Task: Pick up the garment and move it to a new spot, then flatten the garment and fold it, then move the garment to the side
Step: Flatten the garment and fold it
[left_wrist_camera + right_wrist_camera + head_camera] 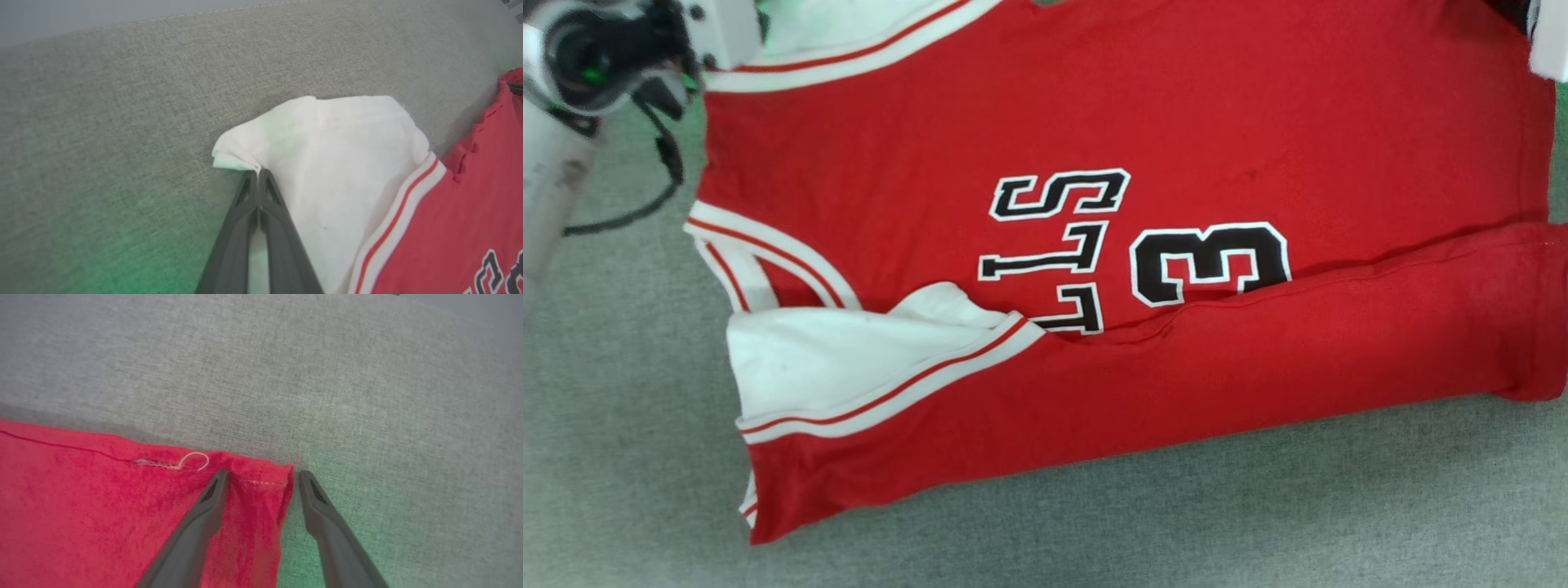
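Observation:
The garment [1094, 122], a red jersey with black lettering, lies spread on the grey cloth surface. Its near long side [1258, 359] is folded over and covers part of the lettering, with a white sleeve [849, 367] at the fold's left end. In the left wrist view my left gripper [258, 173] is shut on the edge of the far white sleeve [335, 163]. My right gripper [263, 475] stands open astride the red hem corner [269, 473], one finger lying over the cloth and the other on the bare surface. My left wrist [605, 57] shows at the head view's upper left.
The grey woven surface [1258, 523] runs all around the jersey, with a stitched seam [204, 14] at its far edge. A black cable [662, 188] hangs by my left wrist. A pale part of my right arm [1553, 45] sits at the upper right corner.

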{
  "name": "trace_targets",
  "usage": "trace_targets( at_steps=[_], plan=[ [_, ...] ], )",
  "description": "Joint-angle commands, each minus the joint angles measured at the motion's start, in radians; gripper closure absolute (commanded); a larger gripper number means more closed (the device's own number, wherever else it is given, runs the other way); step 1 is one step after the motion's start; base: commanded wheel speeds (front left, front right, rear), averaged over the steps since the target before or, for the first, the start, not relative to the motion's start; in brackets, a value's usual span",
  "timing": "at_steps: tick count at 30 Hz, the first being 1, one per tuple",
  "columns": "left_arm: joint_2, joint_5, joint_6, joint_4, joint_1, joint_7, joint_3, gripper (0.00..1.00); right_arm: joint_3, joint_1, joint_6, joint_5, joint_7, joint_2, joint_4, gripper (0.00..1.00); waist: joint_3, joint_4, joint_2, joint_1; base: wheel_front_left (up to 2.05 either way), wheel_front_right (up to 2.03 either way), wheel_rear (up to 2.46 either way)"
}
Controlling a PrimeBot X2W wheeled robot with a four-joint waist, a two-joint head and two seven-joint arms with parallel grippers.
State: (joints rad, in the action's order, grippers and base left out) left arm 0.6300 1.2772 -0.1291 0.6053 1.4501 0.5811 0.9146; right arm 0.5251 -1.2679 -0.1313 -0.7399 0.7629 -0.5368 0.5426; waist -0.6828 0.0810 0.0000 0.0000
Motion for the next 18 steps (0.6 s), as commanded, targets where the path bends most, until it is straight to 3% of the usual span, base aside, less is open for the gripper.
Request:
trace_targets(
  at_steps=[1,11,18],
  plan=[
    [-0.011,0.010,-0.003,-0.005,-0.026,-0.011,0.015,1.00,0.026,0.013,0.001,-0.009,-0.015,0.006,0.017,1.00,0.016,-0.011,0.0000,0.0000,0.00,0.00,0.00],
    [0.023,0.052,-0.003,-0.148,-0.091,-0.208,0.061,1.00,0.084,0.069,0.001,-0.048,-0.257,-0.080,-0.024,1.00,0.143,-0.075,0.0000,0.0000,0.00,0.00,0.00],
    [0.126,0.097,-0.002,-0.362,-0.191,-0.342,0.100,1.00,0.111,0.204,0.001,-0.127,-0.331,-0.157,-0.134,1.00,0.235,-0.100,0.0000,0.0000,0.00,0.00,0.00]
  ],
)
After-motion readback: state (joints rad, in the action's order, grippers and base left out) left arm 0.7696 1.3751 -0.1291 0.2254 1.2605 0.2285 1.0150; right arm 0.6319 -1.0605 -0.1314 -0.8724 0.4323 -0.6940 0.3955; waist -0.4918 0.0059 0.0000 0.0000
